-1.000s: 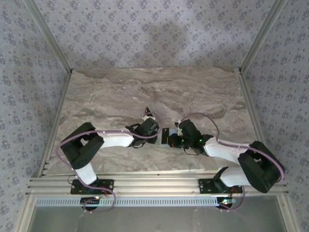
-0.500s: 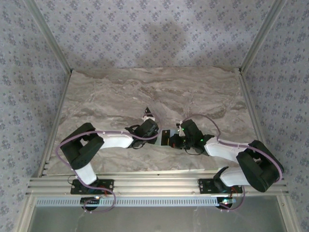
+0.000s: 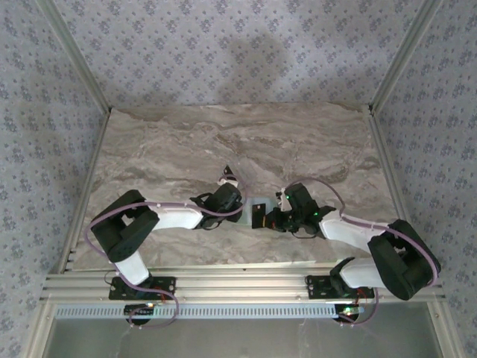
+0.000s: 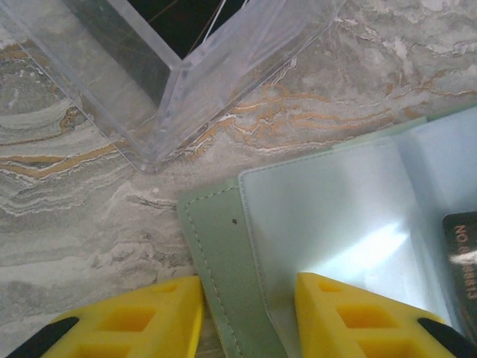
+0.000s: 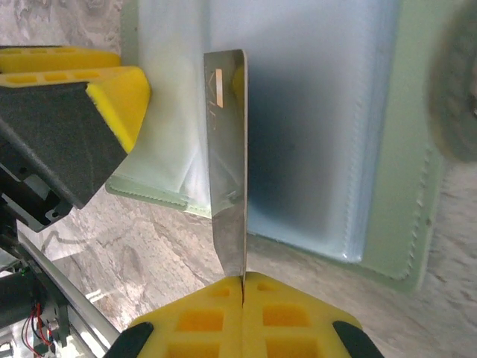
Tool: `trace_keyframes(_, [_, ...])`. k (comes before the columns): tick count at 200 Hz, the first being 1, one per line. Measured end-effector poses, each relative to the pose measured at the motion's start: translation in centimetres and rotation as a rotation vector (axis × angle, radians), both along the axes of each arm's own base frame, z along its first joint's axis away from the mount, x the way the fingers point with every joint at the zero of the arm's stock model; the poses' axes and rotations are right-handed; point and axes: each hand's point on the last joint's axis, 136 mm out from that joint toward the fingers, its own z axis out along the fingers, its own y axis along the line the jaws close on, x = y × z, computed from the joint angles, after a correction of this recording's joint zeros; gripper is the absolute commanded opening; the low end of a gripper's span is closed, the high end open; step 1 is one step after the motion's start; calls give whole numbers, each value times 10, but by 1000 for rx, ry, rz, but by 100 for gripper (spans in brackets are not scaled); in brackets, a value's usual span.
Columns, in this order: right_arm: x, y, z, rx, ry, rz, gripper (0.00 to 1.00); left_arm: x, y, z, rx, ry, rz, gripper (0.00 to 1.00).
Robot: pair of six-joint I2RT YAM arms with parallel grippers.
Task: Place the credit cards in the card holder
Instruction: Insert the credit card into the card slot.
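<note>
Judging by how things lie, the task is in mid-insertion, not finished. The right gripper [image 5: 244,287] has its yellow jaws pressed together on the near end of a thin, stiff grey credit card [image 5: 227,164]. The card stands on edge over the flat, pale grey-green soft card holder [image 4: 220,253] and is not visibly tucked in. The holder lies open on the veined, marble-patterned bench [image 4: 74,201], near the front middle between the two arms. The left gripper [image 4: 246,321] has its jaws spread, one on either side of the holder's stitched border and closed on nothing; it probably only steadies the holder. A dark card end with pale lettering [image 4: 463,253] shows over the pocket in the left wrist view. Whether it is the held card or one already seated, I cannot tell. What is left, then, is sliding the held card under the sleeve and handling any others. The border is matte and leather-like, with a fine stitch line. The clear plastic pocket [image 4: 320,216] is glossy and catches glare. The card has a dull metallic sheen and rounded corners. A clear hard-plastic box corner [image 4: 186,74] sits near the holder, not touching it.
</note>
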Motion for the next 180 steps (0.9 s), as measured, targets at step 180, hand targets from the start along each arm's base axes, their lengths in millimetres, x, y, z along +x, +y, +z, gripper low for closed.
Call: trace_keyframes(180, [-3,9,19,2,103,157,0,-2,3,0,-108,-80,0,31])
